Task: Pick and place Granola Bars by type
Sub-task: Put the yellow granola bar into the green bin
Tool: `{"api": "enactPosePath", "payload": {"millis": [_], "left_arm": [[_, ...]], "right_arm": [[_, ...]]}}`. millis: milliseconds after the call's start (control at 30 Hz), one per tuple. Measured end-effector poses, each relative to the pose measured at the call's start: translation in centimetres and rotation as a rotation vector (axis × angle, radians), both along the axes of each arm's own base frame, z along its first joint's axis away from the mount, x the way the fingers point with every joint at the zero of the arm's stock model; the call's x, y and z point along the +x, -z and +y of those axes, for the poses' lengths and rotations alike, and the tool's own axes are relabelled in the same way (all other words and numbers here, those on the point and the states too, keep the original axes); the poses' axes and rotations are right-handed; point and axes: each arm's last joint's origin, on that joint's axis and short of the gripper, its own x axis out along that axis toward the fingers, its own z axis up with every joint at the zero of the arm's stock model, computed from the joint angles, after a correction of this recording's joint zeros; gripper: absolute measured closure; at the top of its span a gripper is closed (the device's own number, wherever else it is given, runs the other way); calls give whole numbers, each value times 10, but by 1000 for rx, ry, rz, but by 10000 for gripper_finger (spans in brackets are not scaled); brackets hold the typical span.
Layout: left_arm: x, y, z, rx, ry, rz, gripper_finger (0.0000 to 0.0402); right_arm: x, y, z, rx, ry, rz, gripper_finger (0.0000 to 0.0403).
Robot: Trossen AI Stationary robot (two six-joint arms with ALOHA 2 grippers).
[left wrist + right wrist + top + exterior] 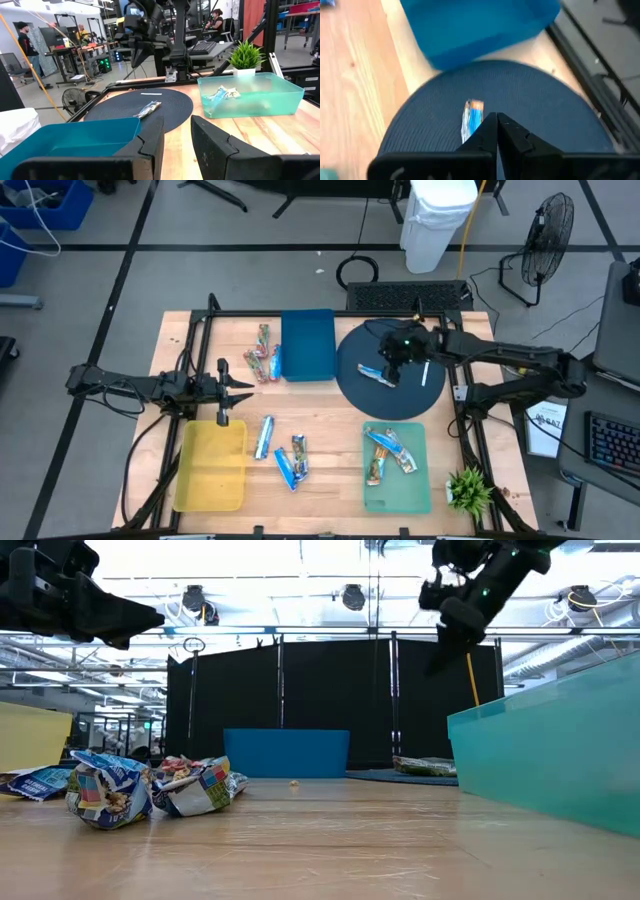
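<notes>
My right gripper (496, 131) hangs over the round dark mat (390, 370), fingers clenched together on nothing — the blue bar (471, 119) lies on the mat beneath them, not gripped. My guess is the mat serves as a staging spot. The left gripper (235, 388) waits above the yellow tray (211, 467)'s far edge, fingers parted and empty. Count of Granola Bars (285, 455): one on the mat, three in the green tray (398, 468), three loose between yellow and green trays, two reddish-brown ones and a blue one beside the blue bin (307, 345) — that pile is hard to separate.

A robotics lab: black curtain backdrop (330, 705), ceiling lights, equipment desks (75, 50), storage bins, floor fan (545, 235)
</notes>
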Motion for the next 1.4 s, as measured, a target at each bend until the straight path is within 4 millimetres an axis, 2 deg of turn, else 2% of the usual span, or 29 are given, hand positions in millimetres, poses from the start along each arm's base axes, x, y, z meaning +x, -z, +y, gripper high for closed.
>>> {"api": "enactPosePath", "payload": {"millis": [233, 733, 967, 1400], "left_arm": [[0, 0, 0, 0, 0, 0, 300], [0, 0, 0, 0, 0, 0, 300], [0, 0, 0, 0, 0, 0, 300], [0, 0, 0, 0, 0, 0, 300]], "right_arm": [[10, 30, -4, 75, 16, 174, 402], [33, 84, -12, 154, 31, 375, 403], [37, 92, -13, 140, 24, 346, 403], [28, 103, -10, 169, 47, 381, 403]]}}
